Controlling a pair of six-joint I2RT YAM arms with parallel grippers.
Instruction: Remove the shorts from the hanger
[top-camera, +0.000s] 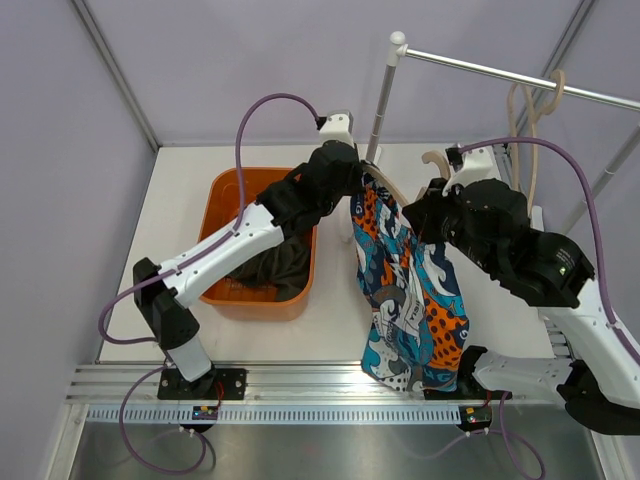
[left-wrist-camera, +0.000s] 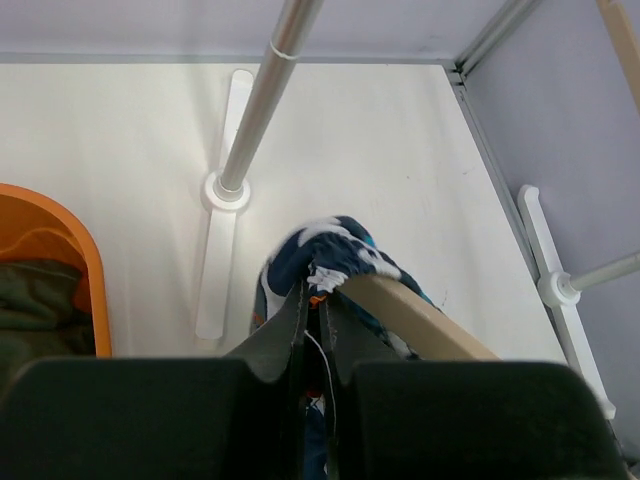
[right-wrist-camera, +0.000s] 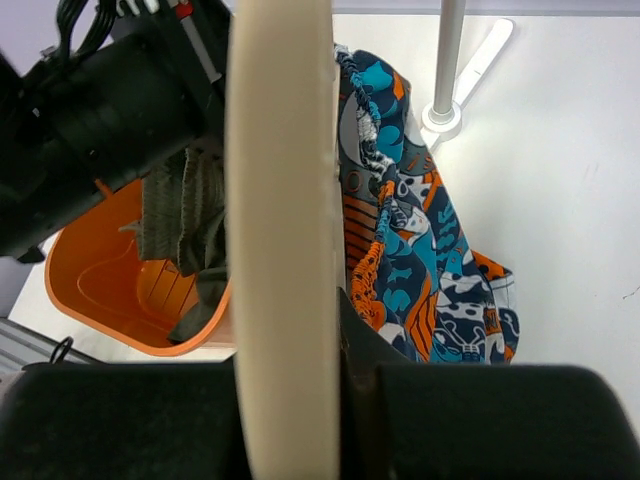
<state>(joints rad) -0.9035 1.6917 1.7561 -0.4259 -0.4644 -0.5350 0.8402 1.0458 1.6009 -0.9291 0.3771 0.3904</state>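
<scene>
Printed shorts (top-camera: 410, 300) pinched on hanger (right-wrist-camera: 280, 200)
Left gripper (left-wrist-camera: 312, 300) grips them; right gripper (right-wrist-camera: 290, 350) clamps hanger. Pull them gently left, keeping hanger steady.

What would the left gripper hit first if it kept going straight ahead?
The printed shorts, bunched on the hanger right at the shut left gripper tips; it seems to be pinching them, though depth is unclear.

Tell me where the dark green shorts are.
In the top view, the dark green shorts lie inside the orange bin at left, partly under the left arm.
</scene>
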